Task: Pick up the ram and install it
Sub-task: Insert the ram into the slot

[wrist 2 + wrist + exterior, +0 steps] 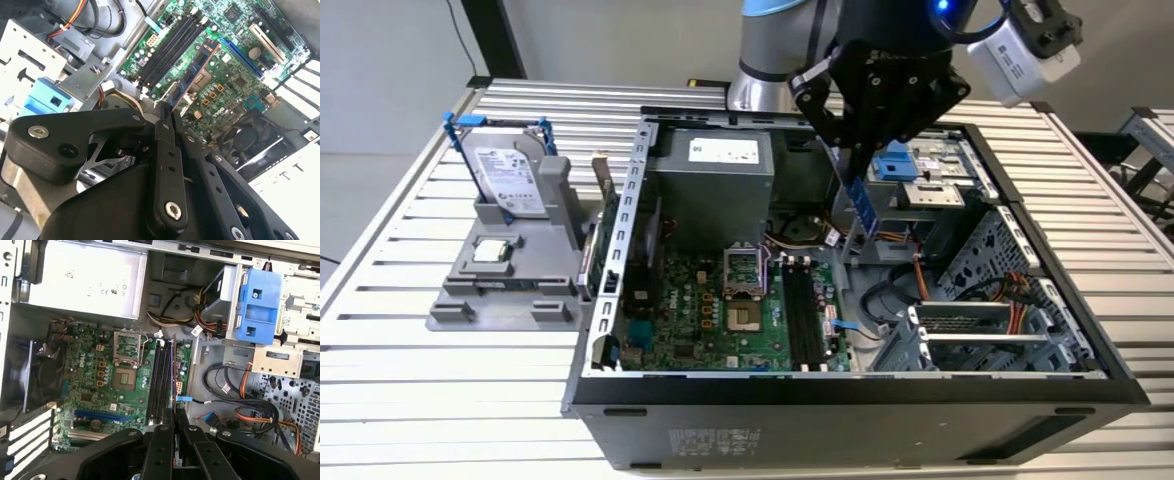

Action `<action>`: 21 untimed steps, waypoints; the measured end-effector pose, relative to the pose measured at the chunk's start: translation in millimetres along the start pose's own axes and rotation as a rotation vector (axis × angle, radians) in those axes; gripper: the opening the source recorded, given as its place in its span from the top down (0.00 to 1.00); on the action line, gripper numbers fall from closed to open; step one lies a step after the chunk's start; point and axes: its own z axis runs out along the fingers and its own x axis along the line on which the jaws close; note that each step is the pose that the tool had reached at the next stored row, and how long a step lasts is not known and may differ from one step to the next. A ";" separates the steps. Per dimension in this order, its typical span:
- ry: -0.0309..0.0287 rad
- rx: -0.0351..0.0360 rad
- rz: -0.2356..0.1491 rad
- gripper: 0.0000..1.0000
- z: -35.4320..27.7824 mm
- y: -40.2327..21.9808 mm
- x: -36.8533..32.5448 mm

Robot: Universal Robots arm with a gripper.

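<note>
At gripper (167, 114): clenched on ram near its middle (192, 77); long axis crosswise to jaws, in line with memory slots (167, 47), unseated.

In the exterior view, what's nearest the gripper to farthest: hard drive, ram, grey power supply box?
1. The ram: held in the gripper.
2. The grey power supply box: inside the case, toward the exterior view's left.
3. The hard drive: outside the case, at the exterior view's far left.
</note>
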 end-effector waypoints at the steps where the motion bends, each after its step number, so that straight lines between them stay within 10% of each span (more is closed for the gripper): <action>1: -0.0002 0.0003 0.007 1.00 0.0 0.0 0.0; 21: -0.0028 0.0022 0.076 1.00 4.8 -0.1 0.2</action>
